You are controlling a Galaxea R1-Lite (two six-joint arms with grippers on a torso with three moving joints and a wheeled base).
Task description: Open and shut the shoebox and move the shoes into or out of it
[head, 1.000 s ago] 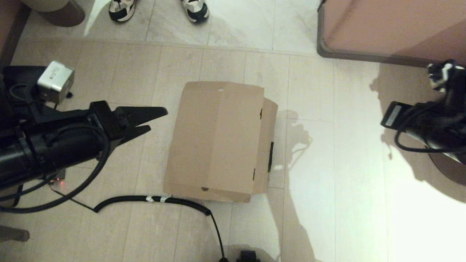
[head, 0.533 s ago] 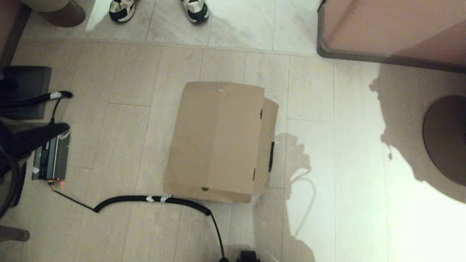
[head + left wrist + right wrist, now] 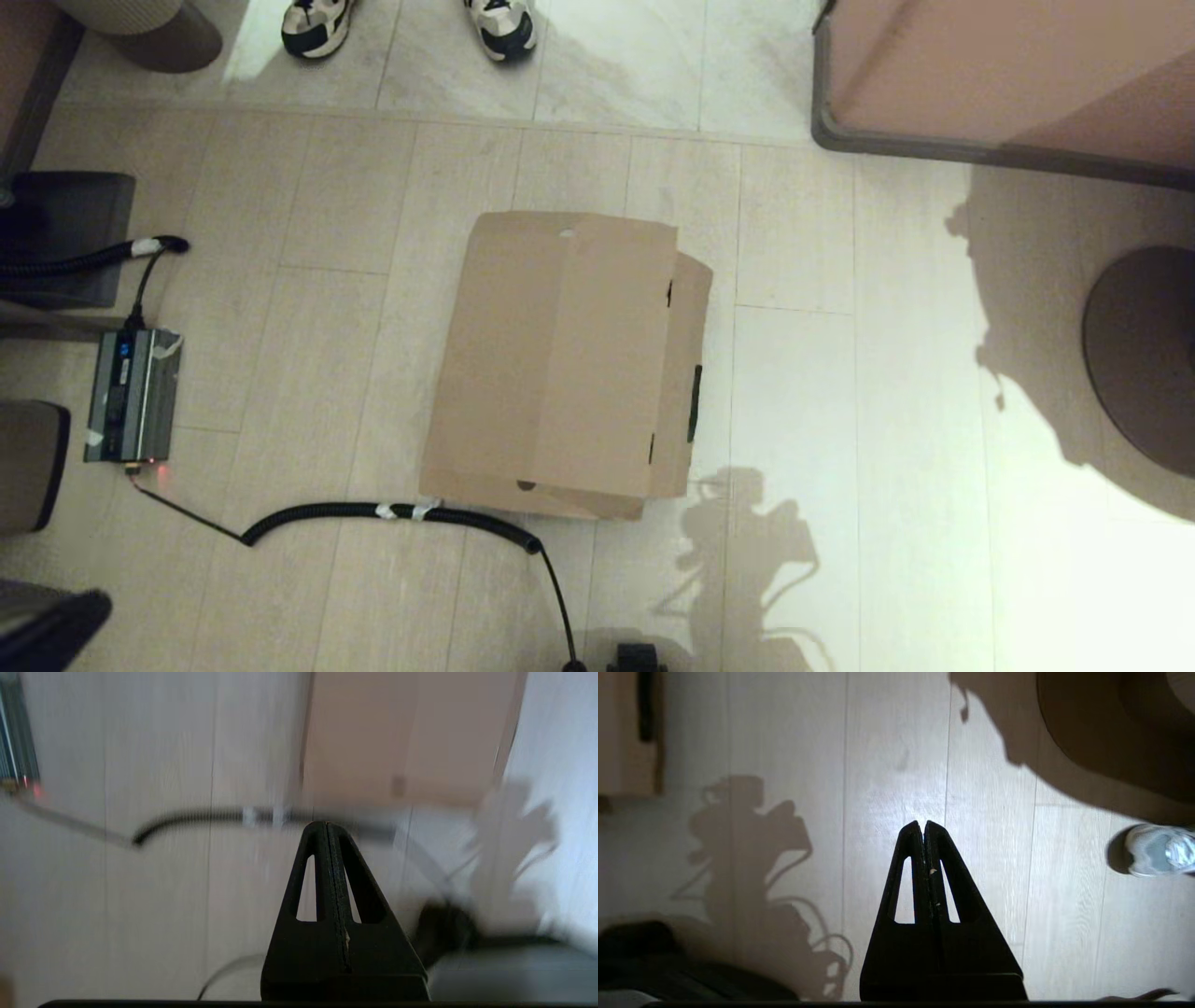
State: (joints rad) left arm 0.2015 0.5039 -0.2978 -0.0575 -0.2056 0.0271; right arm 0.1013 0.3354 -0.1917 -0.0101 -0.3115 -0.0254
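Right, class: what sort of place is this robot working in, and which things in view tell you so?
Probably a room in a home or a mock-up of one: pale wood-look plank floor, a closed shoebox standing on it, and a bystander's black-and-white sneakers at the far edge.

A pale plank floor (image 3: 308, 308) carries the closed brown shoebox (image 3: 560, 364) at frame centre. A black corrugated cable (image 3: 392, 513) lies along its lower edge, touching or just beside it, and a small grey electronics box (image 3: 131, 394) sits at mid-left. Two white-and-black sneakers (image 3: 411, 23) stand at the top edge, and a round dark base (image 3: 1144, 355) rests at far right.
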